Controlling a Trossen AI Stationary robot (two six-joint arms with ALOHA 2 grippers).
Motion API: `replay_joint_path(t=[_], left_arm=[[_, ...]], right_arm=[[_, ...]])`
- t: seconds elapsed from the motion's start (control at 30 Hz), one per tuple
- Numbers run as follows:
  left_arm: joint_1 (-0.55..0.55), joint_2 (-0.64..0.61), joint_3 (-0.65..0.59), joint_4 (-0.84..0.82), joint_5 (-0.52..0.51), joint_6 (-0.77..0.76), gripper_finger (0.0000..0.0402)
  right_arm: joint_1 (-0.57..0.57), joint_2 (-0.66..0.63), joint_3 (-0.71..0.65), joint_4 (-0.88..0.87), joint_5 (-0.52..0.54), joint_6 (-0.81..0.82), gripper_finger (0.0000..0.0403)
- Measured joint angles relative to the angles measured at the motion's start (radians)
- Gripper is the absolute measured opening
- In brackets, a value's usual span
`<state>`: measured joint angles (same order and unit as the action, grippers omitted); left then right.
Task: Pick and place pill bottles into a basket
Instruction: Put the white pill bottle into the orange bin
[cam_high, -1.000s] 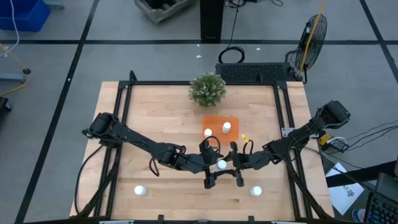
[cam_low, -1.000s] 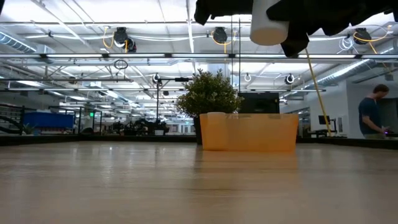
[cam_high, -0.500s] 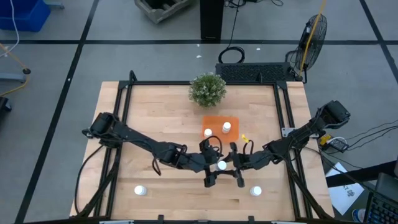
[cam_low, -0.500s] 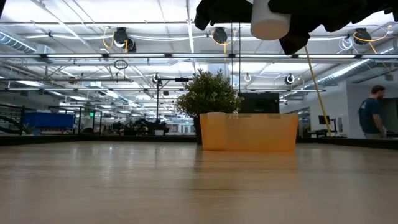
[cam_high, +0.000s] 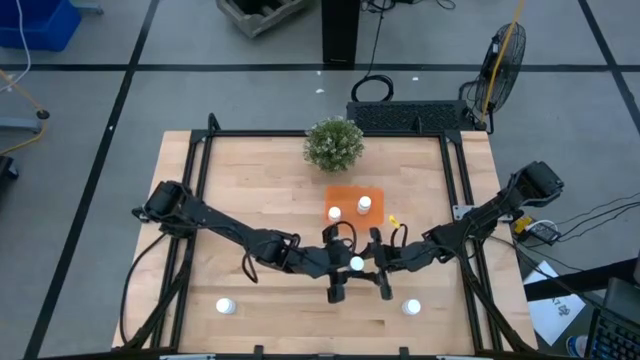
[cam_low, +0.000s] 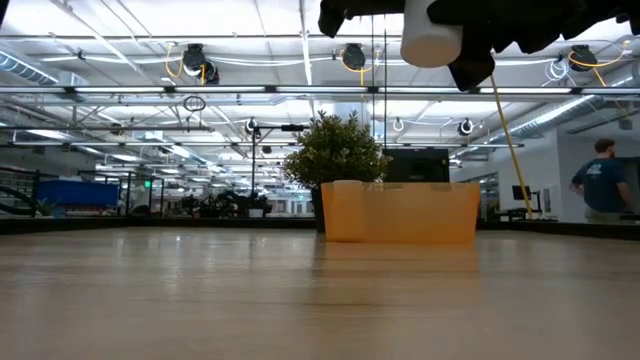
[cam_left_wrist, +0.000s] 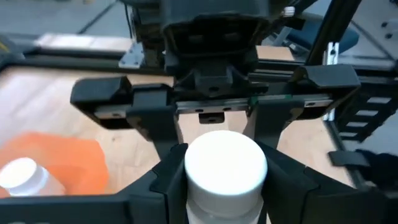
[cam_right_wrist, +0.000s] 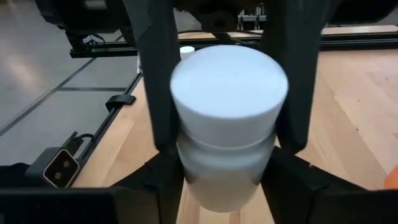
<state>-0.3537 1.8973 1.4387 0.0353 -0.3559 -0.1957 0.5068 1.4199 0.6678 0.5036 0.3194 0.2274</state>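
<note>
High view counts five small white cylindrical pill bottles: two in the shallow bright-orange plastic basket (cam_high: 355, 204) beyond my grippers, two on the wooden table (cam_high: 250, 190) in front of them, one (cam_high: 356, 265) clamped between my left gripper (cam_high: 343, 266) and right gripper (cam_high: 369, 266). Low view alone shows that bottle (cam_low: 431, 38) raised off the tabletop.

Two slim matte-black jointed arms trail looping black cables.

Bright overhead light, blurry wrist close-ups.
</note>
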Motion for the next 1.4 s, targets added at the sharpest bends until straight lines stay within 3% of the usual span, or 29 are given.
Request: replay_joint_path(t=[0.27, 0.47, 0.63, 0.8, 0.93, 1.2, 1.4], left_arm=[[-0.005, 0.0, 0.001, 0.035, -0.04, 0.084, 0.0163], [0.011, -0.014, 0.001, -0.026, -0.118, 0.118, 0.0173], [0.063, -0.026, 0.0, -0.017, -0.206, 0.158, 0.0165], [0.151, -0.027, 0.001, -0.015, -0.112, 0.148, 0.0164], [0.211, -0.027, 0.001, -0.003, -0.095, 0.139, 0.0174], [0.342, -0.023, -0.017, 0.017, -0.056, 0.09, 0.0164], [0.428, -0.02, -0.175, 0.24, 0.064, 0.035, 0.0164]], right_arm=[[0.001, 0.001, 0.0, -0.032, 0.05, -0.003, 0.024], [0.032, 0.001, -0.015, -0.08, 0.058, 0.094, 0.024], [0.087, 0.001, -0.071, -0.073, 0.161, 0.125, 0.0227], [0.133, -0.019, -0.133, -0.063, 0.273, 0.138, 0.0215], [0.173, -0.074, -0.174, -0.072, 0.364, 0.149, 0.0205], [0.225, -0.213, -0.231, -0.06, 0.383, 0.149, 0.0192], [0.247, -0.288, -0.269, -0.059, 0.417, 0.124, 0.0185]])
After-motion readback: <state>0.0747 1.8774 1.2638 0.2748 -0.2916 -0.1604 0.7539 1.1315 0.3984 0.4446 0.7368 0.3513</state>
